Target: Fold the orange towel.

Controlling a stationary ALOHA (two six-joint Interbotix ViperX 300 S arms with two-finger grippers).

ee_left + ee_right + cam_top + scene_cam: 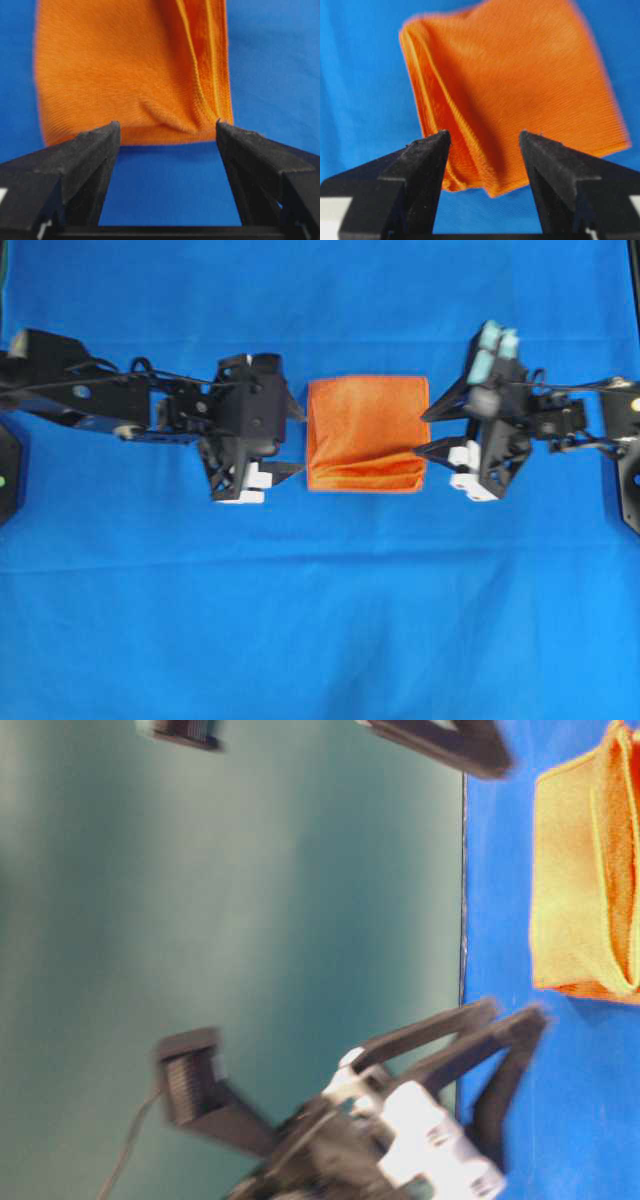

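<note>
Blue table cloth (320, 640) spreads bare on every side of the orange towel (366, 434), which lies folded into a compact block midway between the two grippers. Fingers of the left gripper (293, 440) stand apart, their tips just short of the towel's near edge and holding nothing. Fingers of the right gripper (430, 432) are likewise spread wide at the opposite edge, clamped on nothing.

Seen from the left wrist, the gripper (167, 131) frames a strip of cloth between its tips and the towel's hem (135, 137), with stacked layers bunched toward the right fingertip. From the right wrist, the gripper (485, 137) looks onto a layered corner that falls between its fingertips. The table-level view is blurred, showing one spread gripper (510, 1020) beside the towel. No readable writing shows anywhere.
</note>
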